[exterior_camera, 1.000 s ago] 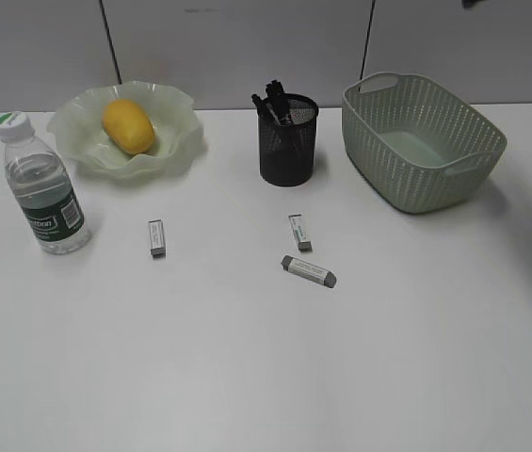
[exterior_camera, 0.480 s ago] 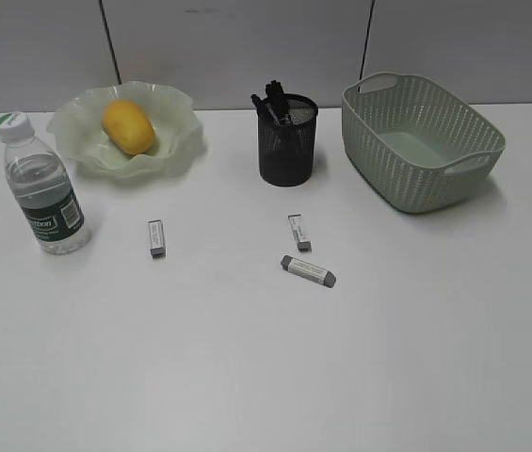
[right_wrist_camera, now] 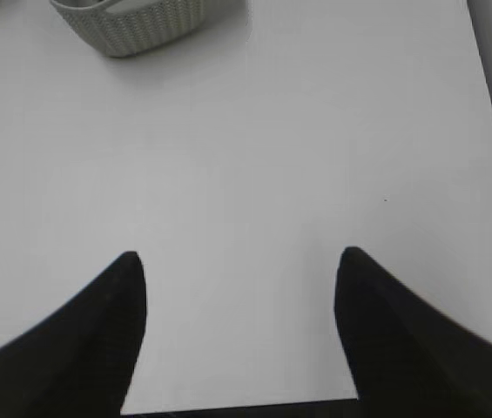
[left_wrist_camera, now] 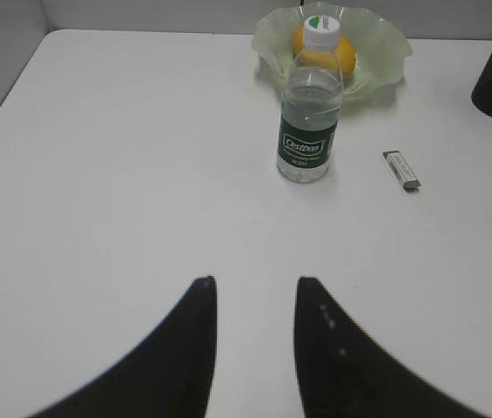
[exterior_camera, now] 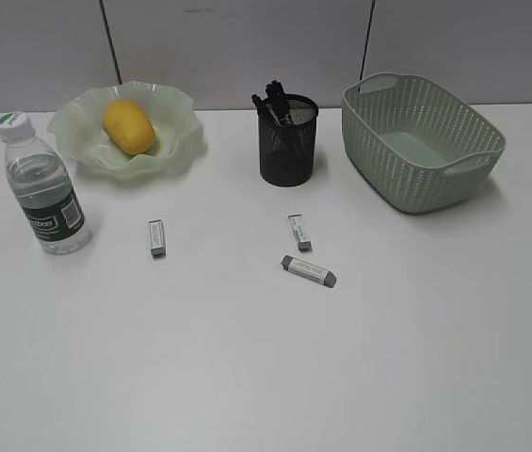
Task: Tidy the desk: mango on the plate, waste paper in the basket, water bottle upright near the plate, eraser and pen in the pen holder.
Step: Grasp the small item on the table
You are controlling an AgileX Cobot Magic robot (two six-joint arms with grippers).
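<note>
The yellow mango lies in the wavy-rimmed green plate at the back left. Just left of the plate, the water bottle stands upright. Black pens stick out of the mesh pen holder. Three grey erasers lie flat on the desk: one in front of the plate, two in front of the holder. The waste paper is out of view. My left gripper is part shut and my right gripper open, both over bare desk, holding nothing. Neither shows in the exterior view.
The green woven basket stands at the back right, and the part of its floor I can see is bare. A grey wall runs behind the desk. In the right wrist view the desk's right edge is close.
A dark part at the top right corner and a shadow over the desk's right side have gone from the exterior view. The objects have not moved.
</note>
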